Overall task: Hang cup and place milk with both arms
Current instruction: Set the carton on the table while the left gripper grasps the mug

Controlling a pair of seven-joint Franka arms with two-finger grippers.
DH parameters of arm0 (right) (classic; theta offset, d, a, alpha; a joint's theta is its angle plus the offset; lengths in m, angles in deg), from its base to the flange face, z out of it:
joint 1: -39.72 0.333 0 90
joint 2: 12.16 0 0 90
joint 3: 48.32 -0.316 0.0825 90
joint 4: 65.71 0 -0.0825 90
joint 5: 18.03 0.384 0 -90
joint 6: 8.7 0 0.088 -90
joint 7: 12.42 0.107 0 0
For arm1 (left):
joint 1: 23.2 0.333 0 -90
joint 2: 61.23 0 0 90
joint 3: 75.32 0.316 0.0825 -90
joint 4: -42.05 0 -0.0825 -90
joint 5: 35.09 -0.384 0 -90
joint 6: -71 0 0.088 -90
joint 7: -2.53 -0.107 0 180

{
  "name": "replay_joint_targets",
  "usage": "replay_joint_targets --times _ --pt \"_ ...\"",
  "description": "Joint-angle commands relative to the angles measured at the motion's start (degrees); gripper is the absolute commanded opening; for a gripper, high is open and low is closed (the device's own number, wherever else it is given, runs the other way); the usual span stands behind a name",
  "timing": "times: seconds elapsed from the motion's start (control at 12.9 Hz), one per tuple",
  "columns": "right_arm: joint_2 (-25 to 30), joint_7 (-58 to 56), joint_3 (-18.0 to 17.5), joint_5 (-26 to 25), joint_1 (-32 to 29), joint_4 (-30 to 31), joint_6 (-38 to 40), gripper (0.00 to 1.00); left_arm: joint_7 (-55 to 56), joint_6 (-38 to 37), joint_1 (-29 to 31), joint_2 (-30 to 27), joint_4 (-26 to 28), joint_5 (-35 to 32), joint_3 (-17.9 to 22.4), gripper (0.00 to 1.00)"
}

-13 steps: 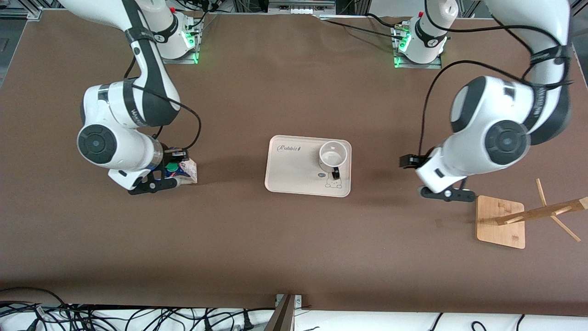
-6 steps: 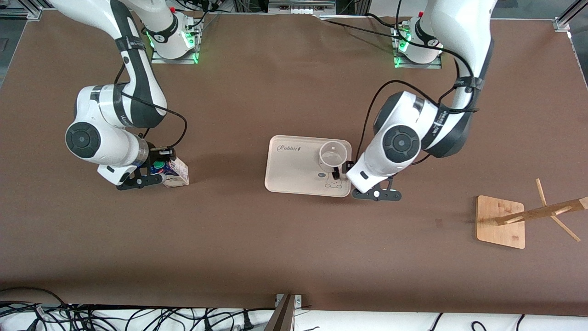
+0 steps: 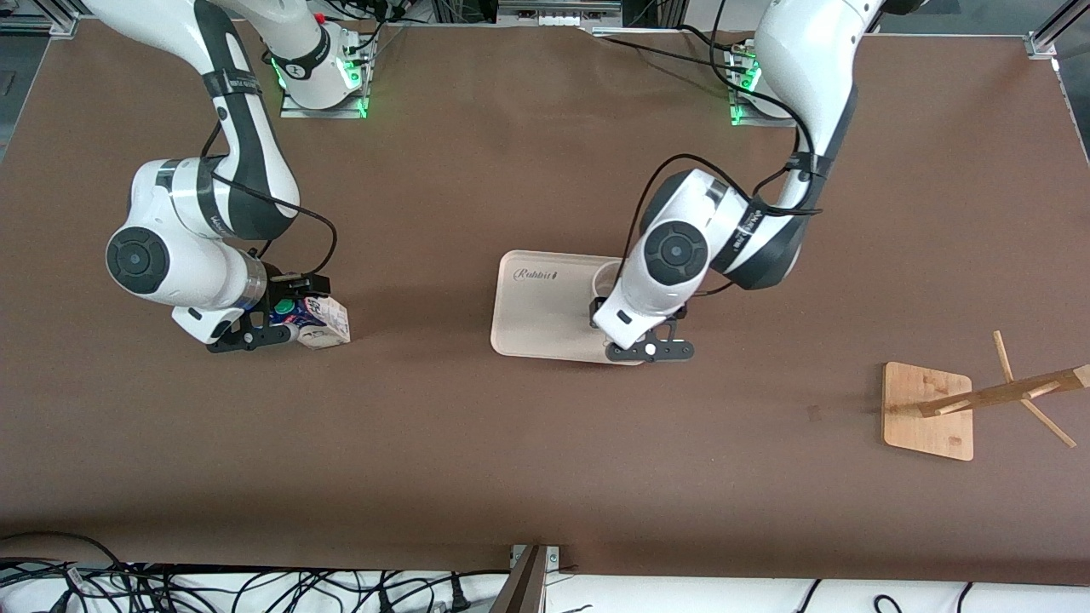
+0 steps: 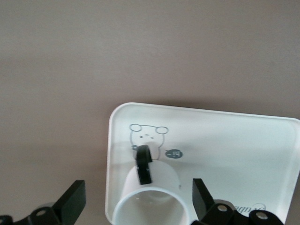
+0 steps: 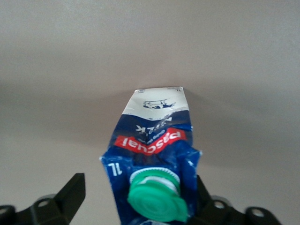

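Left gripper (image 3: 634,340) over tray (image 3: 532,319) (cream)

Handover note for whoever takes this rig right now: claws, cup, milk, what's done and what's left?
Left claw: open, over the cup, fingers on either side, no grip yet.
Right claw: open around the milk, which stands upright; not visibly clamped.
Cup sits upright on the tray mid-table, handle toward the front camera.
Milk is on the table at the right arm's end.
Rack stands bare at the left arm's end.
Done: milk is placed and released.
Left: grasp cup, hang it on rack.
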Motion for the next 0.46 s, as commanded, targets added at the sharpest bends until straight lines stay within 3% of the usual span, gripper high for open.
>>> replay_joint_targets --times 0.0,0.15,0.39 --pt "1.1 -0.2 -0.1 1.3 -0.3 0.1 -0.5 1.00 2.7 0.7 -1.3 0.2 -0.4 1.3 -2.3 1.00" --pt "1.2 0.5 0.0 1.2 -0.3 -2.0 0.1 1.00 5.8 0.4 -1.3 0.2 -0.1 0.4 -4.7 1.00" --pt "2.0 0.1 1.5 1.0 -0.3 -5.7 2.9 1.00 5.6 0.6 -2.0 0.6 1.2 0.3 -5.0 1.00"
